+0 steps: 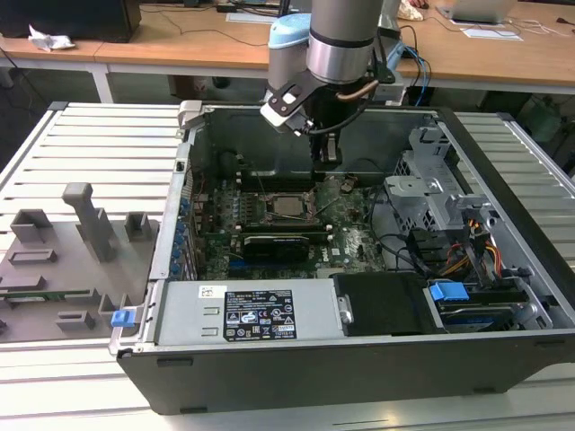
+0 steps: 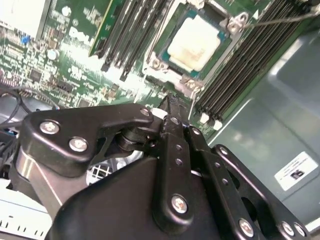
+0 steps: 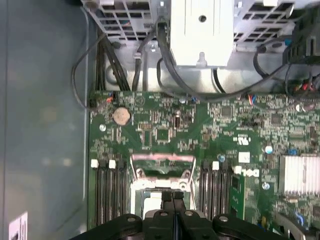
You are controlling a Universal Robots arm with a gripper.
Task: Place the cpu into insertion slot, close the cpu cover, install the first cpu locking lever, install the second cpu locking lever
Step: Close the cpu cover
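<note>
Nearest the lens in the second wrist view: gripper (image 2: 172, 107), fingers pressed together, nothing between them. Tip hovering just beside one corner of the slot (image 1: 266, 205); touching or not, cannot tell.

Progress, as judged:
- cpu (image 2: 197, 42) already seated in slot, flat, silver top up. First step done.
- Cover (image 2: 156, 47) apparently open, raised off the cpu at one side of the slot. Not closed yet.
- Thin wire lever (image 2: 280, 19) running out from a slot corner, over the memory slots (image 2: 240, 65). Looks unlatched.
- Second lever not made out.
- Both lever steps probably left to do.

Containers:
- Case (image 1: 269, 368) open-topped on worktop (image 1: 90, 135), holding board (image 2: 75, 65) with slot near its middle.
- Memory slots on either side of slot, seemingly bare.
- Black card (image 1: 274, 242) just beside slot, toward the case's near wall.
- Power supply (image 1: 256, 314) beyond that card, against the wall.
- Drive cage (image 1: 431, 189) well apart from slot, cables bundled next to it.
- Grey fixture tray (image 1: 54, 269) outside case, well apart from slot, upright grey blocks on it.
</note>
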